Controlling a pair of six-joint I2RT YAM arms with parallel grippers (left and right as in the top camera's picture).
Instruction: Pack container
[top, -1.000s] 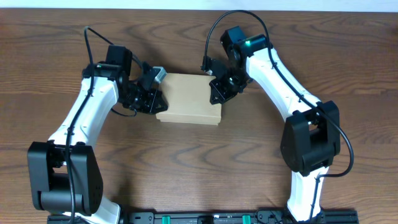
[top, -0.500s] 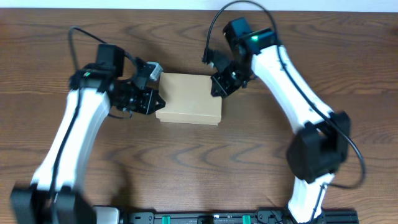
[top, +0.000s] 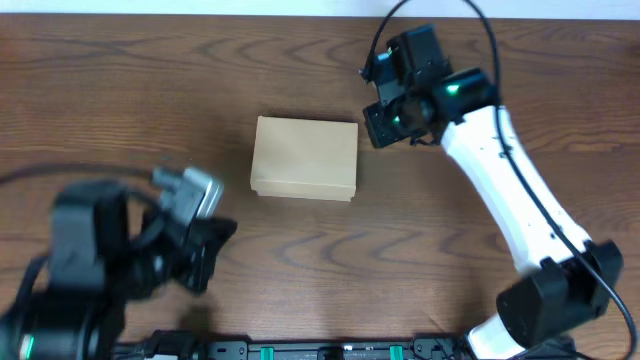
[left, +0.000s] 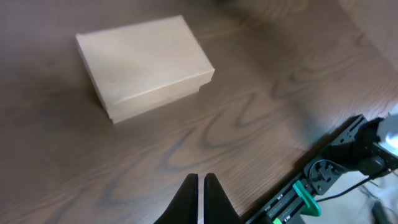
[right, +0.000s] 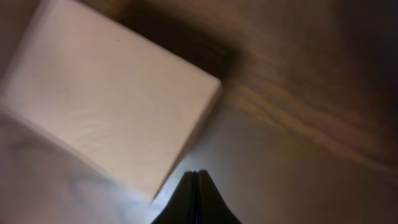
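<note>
Overhead: a tan cardboard box (top: 305, 158) lies in the middle of the counter (top: 120, 90), its lid flap shut flat. The left arm (top: 100, 265), blurred, is well apart at the near left. The right arm (top: 505, 185) hovers near the box's far right corner, not touching.

Left wrist: the left tool (left: 200, 180) is pressed together and empty above bare wood, with the closed box ahead.

Right wrist: the right tool (right: 196, 175) is also pressed together and empty, near the box's edge.

Nothing loose shows; packing looks essentially done.
</note>
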